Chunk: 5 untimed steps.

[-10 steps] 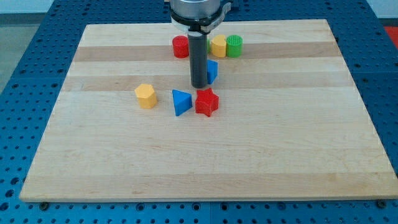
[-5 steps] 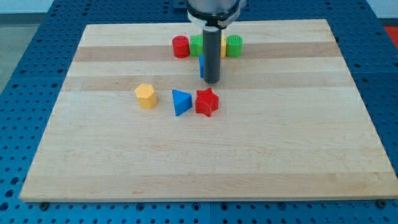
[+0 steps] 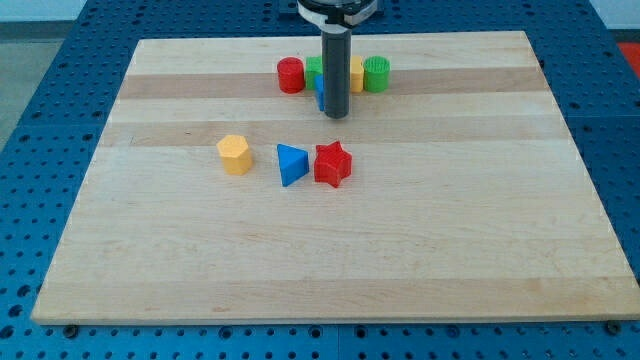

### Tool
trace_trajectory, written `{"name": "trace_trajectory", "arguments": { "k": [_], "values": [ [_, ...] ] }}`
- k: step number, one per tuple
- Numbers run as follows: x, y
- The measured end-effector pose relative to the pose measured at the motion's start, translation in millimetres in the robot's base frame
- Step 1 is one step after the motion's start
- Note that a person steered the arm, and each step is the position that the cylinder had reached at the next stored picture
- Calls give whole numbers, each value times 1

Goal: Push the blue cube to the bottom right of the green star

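My tip (image 3: 335,116) is at the lower end of the dark rod, near the view's top centre. The blue cube (image 3: 320,93) is mostly hidden behind the rod; only a thin blue sliver shows at the rod's left edge, just above the tip. The green star (image 3: 314,67) sits directly above that sliver, partly covered by the rod, and seems to touch the cube. Whether the tip itself touches the cube cannot be told.
A red cylinder (image 3: 290,75) stands left of the green star. A yellow block (image 3: 357,73) and a green cylinder (image 3: 377,73) stand right of the rod. Lower down lie a yellow hexagonal block (image 3: 234,154), a blue triangular block (image 3: 291,164) and a red star (image 3: 332,164).
The rod moved right, then towards the view's top. The blue cube went from the rod's right side up and left, ending close under the green star. The other blocks stayed put.
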<state>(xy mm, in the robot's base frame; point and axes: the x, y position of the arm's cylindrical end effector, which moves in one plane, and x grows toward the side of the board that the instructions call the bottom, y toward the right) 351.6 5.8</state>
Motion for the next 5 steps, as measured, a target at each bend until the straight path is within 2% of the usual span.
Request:
{"name": "trace_trajectory", "arguments": {
  "k": [1,2,3,4,5],
  "values": [
    [10,20],
    [44,54],
    [97,103],
    [160,96],
    [164,58]
  ]
}}
